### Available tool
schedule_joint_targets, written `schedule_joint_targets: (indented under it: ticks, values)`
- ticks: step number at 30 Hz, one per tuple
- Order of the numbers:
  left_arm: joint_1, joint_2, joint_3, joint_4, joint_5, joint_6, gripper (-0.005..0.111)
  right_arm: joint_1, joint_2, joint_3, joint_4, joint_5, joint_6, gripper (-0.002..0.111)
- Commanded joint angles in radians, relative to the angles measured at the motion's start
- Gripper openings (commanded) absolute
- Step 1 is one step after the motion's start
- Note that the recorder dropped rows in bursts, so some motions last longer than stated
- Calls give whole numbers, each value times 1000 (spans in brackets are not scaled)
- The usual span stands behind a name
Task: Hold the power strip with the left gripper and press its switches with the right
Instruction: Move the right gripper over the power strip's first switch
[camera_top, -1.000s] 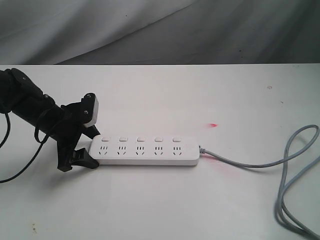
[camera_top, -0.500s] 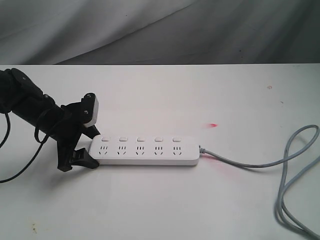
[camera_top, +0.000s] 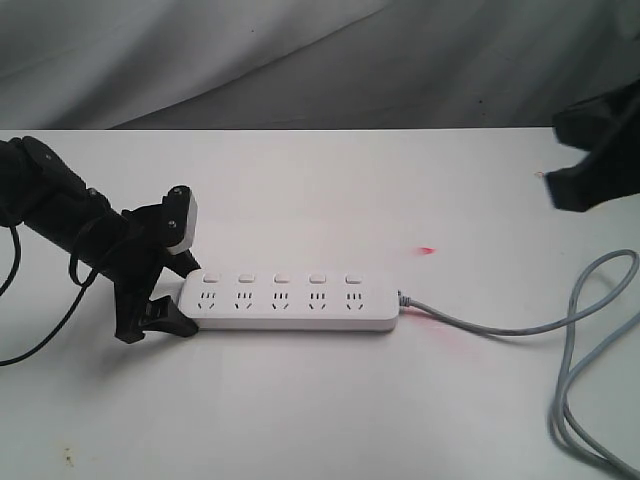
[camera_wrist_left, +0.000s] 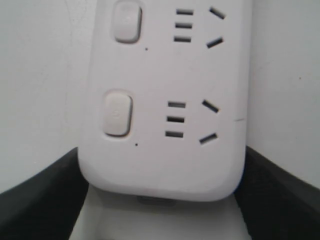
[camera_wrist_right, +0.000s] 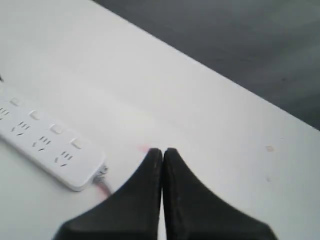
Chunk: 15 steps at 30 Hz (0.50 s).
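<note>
The white power strip (camera_top: 290, 300) lies flat on the white table, its five switches (camera_top: 282, 279) in a row along the far edge above the sockets. My left gripper (camera_top: 188, 298) is shut on the strip's left end; in the left wrist view its black fingers (camera_wrist_left: 40, 200) press both sides of the power strip (camera_wrist_left: 165, 125), with two switches (camera_wrist_left: 118, 113) showing. My right gripper (camera_top: 575, 185) hangs blurred at the upper right, well clear of the strip. In the right wrist view the right gripper (camera_wrist_right: 162, 151) has its jaws together on nothing, with the power strip (camera_wrist_right: 45, 142) beyond.
The strip's grey cable (camera_top: 590, 330) runs right and loops toward the table's front right corner. A small red light spot (camera_top: 427, 250) lies on the table behind the strip's right end. A grey cloth backdrop (camera_top: 320, 60) hangs beyond the far edge.
The right gripper has come into the exterior view at the upper right edge, where nothing showed before. The left gripper and the power strip have not moved.
</note>
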Motion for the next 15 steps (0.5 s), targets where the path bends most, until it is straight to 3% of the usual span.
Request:
schedule_joint_targets:
  ticks: [1, 4, 9, 15]
  values:
    - [-4, 9, 1, 15, -61, 6, 63, 102, 141, -59, 72, 2, 35, 0]
    - [-4, 9, 1, 15, -61, 6, 63, 181, 282, -111, 186, 2, -43, 0]
    - [-4, 9, 1, 15, -61, 6, 63, 179, 525, -335, 341, 226, -403, 0]
    - [-4, 9, 1, 15, -61, 6, 63, 179, 784, -578, 447, 260, -620, 0]
